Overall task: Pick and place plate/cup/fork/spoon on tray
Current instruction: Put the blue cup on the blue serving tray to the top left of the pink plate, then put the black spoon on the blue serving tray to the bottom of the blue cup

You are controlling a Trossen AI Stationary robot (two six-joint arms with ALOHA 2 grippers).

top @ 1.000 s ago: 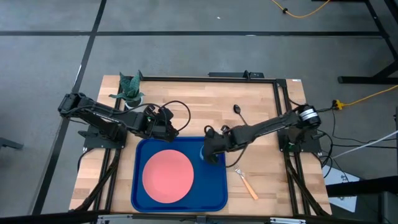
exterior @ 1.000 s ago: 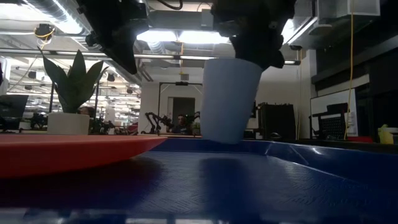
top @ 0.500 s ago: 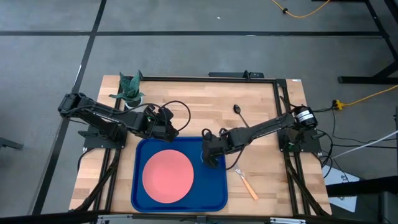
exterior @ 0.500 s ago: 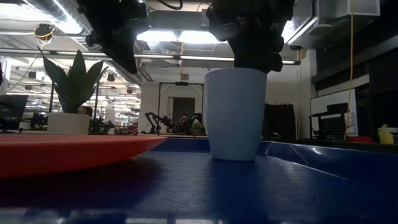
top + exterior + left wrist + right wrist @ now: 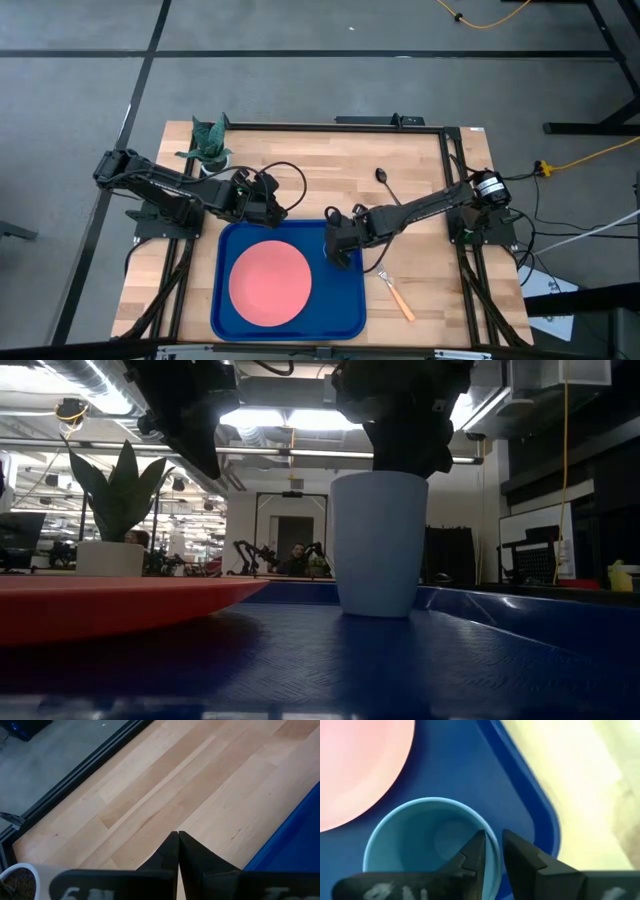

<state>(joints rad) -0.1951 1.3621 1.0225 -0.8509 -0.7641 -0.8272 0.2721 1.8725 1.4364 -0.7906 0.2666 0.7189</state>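
The light-blue cup (image 5: 378, 545) stands upright on the floor of the deep-blue tray (image 5: 345, 315), near its far right corner, beside the salmon-pink plate (image 5: 270, 282) that lies flat in the tray. My right gripper (image 5: 493, 837) is right above the cup and part open; in the high view the gripper (image 5: 340, 250) hides the cup. My left gripper (image 5: 177, 837) is shut and empty over bare wood just beyond the tray's far edge (image 5: 268, 205). The dark spoon (image 5: 383, 178) and the tan-handled fork (image 5: 397, 295) lie on the table to the right of the tray. My right gripper has let go of the cup, its fingers still astride the rim (image 5: 496, 851), on the side away from the plate. One finger (image 5: 472, 857) is inside the cup and the other (image 5: 520, 862) outside. The fingers point down from above. The cup stands upright with its base on the tray floor (image 5: 378, 610).
A white pot with a green plant (image 5: 210, 148) stands at the table's far left corner. The fork lies close to the tray's right rim. Bare wood lies between the tray's far edge and the spoon.
My right gripper has gone down and a little toward the table's left with the cup. The cup hung tilted just above the tray floor a second ago; now it stands upright on the floor.
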